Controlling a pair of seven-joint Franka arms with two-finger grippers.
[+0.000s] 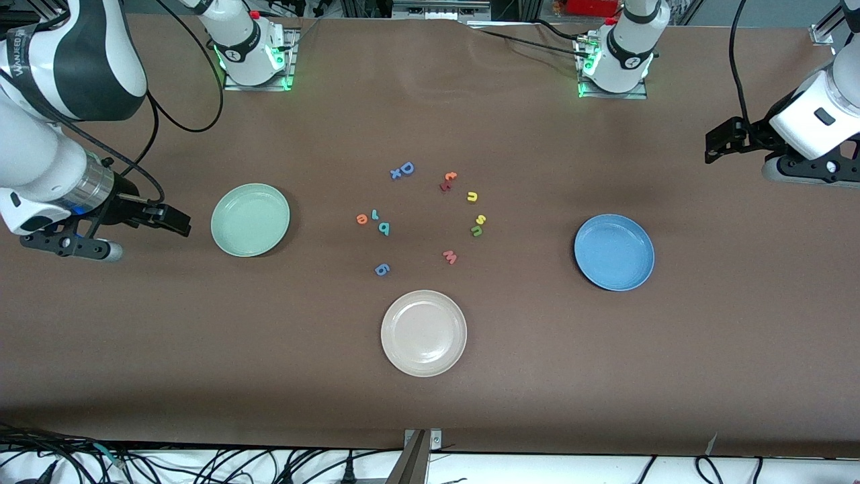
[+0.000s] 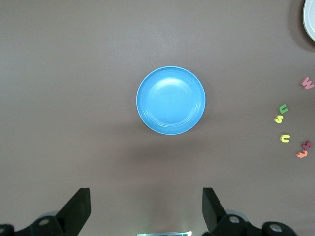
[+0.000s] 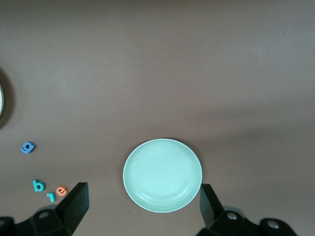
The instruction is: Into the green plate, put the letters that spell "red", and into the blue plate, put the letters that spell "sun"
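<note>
The orange "e" (image 1: 362,218), teal "r" (image 1: 375,214) and teal "d" (image 1: 384,229) lie together mid-table, beside the green plate (image 1: 250,220). The yellow arch (image 1: 472,196), yellow "s" (image 1: 480,219) and olive arch (image 1: 476,230) lie toward the blue plate (image 1: 614,252). Both plates hold nothing. My right gripper (image 1: 173,220) hangs open over the table at the right arm's end, next to the green plate (image 3: 162,174). My left gripper (image 1: 712,144) hangs open at the left arm's end, with the blue plate (image 2: 171,100) ahead of its fingers.
A cream-white plate (image 1: 424,333) sits nearer the front camera than the letters. Other letters lie among them: a blue "D" (image 1: 406,168), a red and orange pair (image 1: 447,181), a pink "w" (image 1: 449,257) and a blue "g" (image 1: 381,269).
</note>
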